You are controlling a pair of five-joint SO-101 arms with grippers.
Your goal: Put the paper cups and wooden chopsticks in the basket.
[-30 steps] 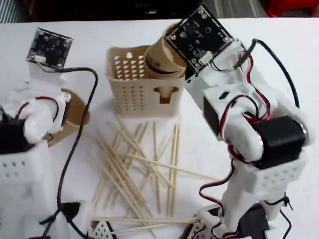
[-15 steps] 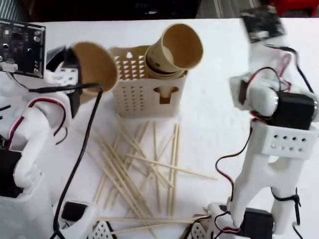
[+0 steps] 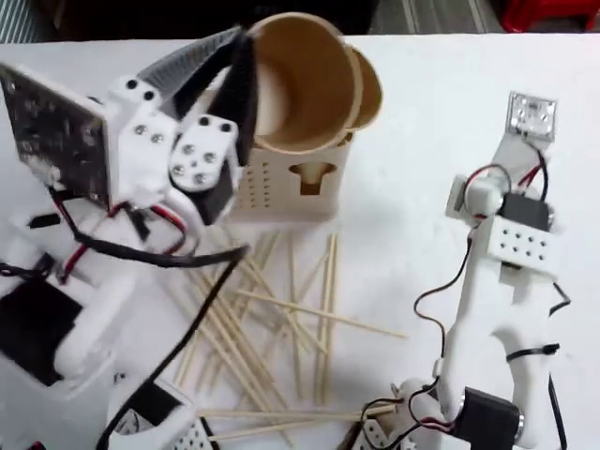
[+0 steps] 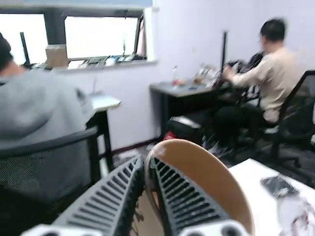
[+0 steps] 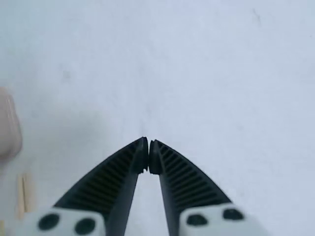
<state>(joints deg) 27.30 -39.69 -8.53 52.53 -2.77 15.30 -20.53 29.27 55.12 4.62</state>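
The paper cup [image 3: 298, 84] has gone from low at the left of the counter [image 3: 422, 187] to just over the basket [image 3: 281, 187], overlapping the nested cup [image 3: 370, 89] already there (so a second drop looks close). The left gripper [image 3: 242, 39] pinches its rim, one finger inside the wall and one outside. The wooden chopsticks [image 3: 272, 309] lie scattered in front of the basket, untouched. The right gripper [image 5: 147, 147] has pulled back to the right, closed on nothing.

Cups [image 3: 302, 84] over basket [image 3: 281, 187] mouth
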